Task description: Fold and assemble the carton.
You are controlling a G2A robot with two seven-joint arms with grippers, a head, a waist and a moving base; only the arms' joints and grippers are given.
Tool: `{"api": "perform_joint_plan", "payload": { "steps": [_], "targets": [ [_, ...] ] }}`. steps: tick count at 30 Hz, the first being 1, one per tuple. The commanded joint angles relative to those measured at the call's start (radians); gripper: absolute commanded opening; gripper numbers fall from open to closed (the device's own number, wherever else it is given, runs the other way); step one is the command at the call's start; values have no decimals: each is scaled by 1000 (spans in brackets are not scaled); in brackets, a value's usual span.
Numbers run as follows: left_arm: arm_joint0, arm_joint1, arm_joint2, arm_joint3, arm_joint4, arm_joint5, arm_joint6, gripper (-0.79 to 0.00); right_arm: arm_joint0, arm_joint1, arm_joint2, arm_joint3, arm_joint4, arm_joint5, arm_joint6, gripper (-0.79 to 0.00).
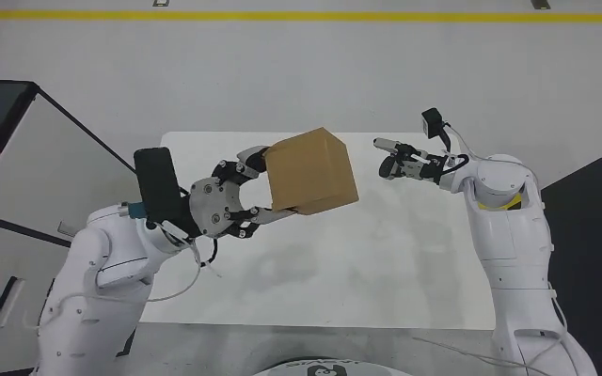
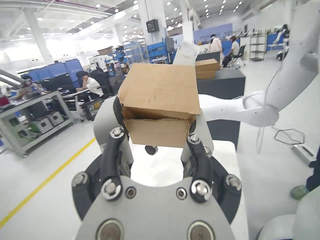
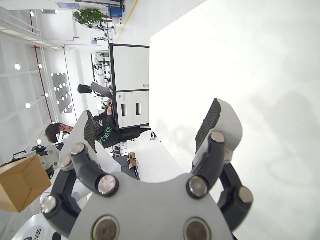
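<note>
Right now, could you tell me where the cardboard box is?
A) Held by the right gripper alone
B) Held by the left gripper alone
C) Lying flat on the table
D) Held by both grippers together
B: the box is clamped in the left gripper and raised off the table, while the right gripper is open, holds nothing and is well apart from the box.

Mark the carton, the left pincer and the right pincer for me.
carton (image 1: 310,171), top view, middle of its upward face.
left pincer (image 2: 157,123), left wrist view, midway between its fingertips, where the carton sits.
right pincer (image 3: 152,111), right wrist view, open gap midway between its fingertips.
</note>
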Motion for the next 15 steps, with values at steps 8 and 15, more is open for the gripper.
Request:
{"api": "perform_joint_plan", "payload": {
  "steps": [8,15],
  "targets": [
    [-24,2,2,32,-96,5,-33,-785,0,0,0,0,0,0,0,0],
    [-2,0,30,48,-203,7,-21,-785,0,0,0,0,0,0,0,0]
  ]
}}
